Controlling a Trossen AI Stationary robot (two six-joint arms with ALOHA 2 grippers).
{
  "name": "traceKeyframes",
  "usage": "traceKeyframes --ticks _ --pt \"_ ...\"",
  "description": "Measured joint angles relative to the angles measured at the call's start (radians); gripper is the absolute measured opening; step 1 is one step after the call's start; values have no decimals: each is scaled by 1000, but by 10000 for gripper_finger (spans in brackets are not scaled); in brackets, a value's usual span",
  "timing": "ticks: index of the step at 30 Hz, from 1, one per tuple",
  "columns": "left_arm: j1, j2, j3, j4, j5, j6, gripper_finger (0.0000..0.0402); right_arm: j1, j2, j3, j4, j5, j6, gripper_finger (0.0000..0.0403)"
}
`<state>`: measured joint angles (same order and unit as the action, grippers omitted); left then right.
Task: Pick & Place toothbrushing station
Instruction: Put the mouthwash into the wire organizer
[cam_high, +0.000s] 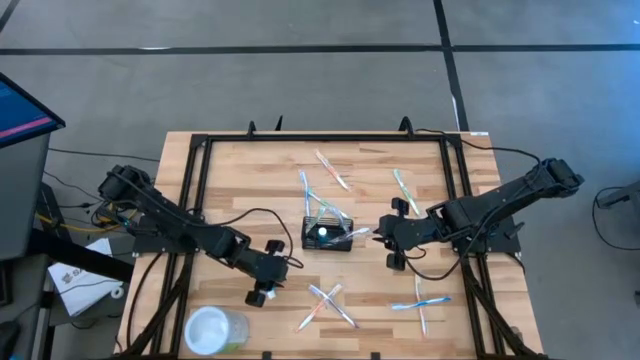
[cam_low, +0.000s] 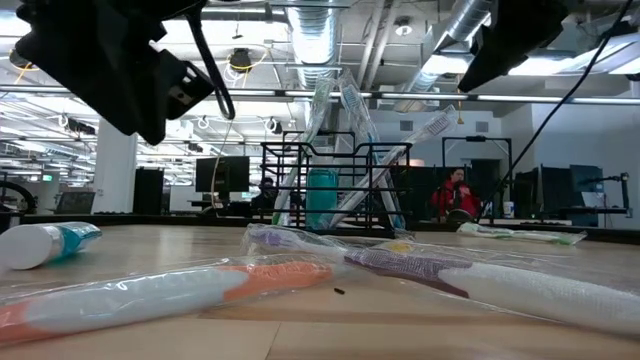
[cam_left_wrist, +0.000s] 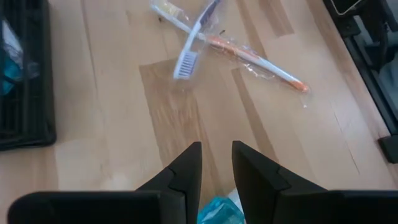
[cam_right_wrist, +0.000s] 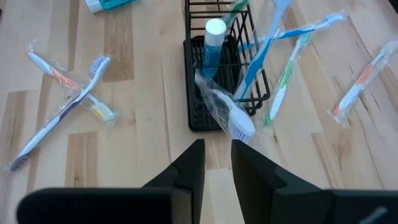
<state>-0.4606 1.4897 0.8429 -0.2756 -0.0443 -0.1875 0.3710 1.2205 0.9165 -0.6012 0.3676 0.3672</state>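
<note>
The wooden bench (cam_high: 240, 180) fills the middle of the high view, framed by black rails, with its near edge cut off at the picture's bottom. The left arm reaches in from the bench's left edge and its left gripper (cam_high: 262, 290) hangs over the near-left part of the top, jaws nearly together with only a narrow gap and nothing between them; its wrist view shows a blue-green object just under the fingertips, too cropped to name. The right arm comes from the right edge, and the right gripper (cam_high: 392, 243) sits just right of the caddy, jaws likewise almost closed and empty. The toothbrushing station (cam_high: 329, 236), a black wire-mesh caddy, stands upright near the bench's centre, its long axis running left to right. Wrapped toothbrushes lean out of it and a blue tube with a white cap (cam_right_wrist: 215, 27) stands inside; the caddy's far wall is cut off in the right wrist view. A clear plastic cup (cam_high: 214, 329) stands at the near-left corner. A crossed pair of toothbrushes (cam_high: 326, 304) lies near the front edge, with others scattered toward the back and right.
</note>
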Motion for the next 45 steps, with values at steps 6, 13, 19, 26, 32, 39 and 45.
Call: traceKeyframes --ticks 6,13,19,26,32,39,45 --pt "0 15 8 -3 1 -2 84 0 0 0 -1 0 0 69" --pt "-19 25 8 -46 41 19 83 0 0 0 -33 0 26 69" --pt "-27 25 8 -70 41 57 83 -5 0 0 -31 0 36 69" --pt "-27 25 8 -95 37 105 83 -21 0 0 -31 0 45 69" --pt "-16 52 32 -92 37 138 83 -38 0 0 -31 0 44 69" --pt "-21 182 145 -197 60 190 83 -47 0 0 -36 0 42 69" --pt "-39 205 203 -263 58 265 83 -47 0 0 -36 0 28 69"
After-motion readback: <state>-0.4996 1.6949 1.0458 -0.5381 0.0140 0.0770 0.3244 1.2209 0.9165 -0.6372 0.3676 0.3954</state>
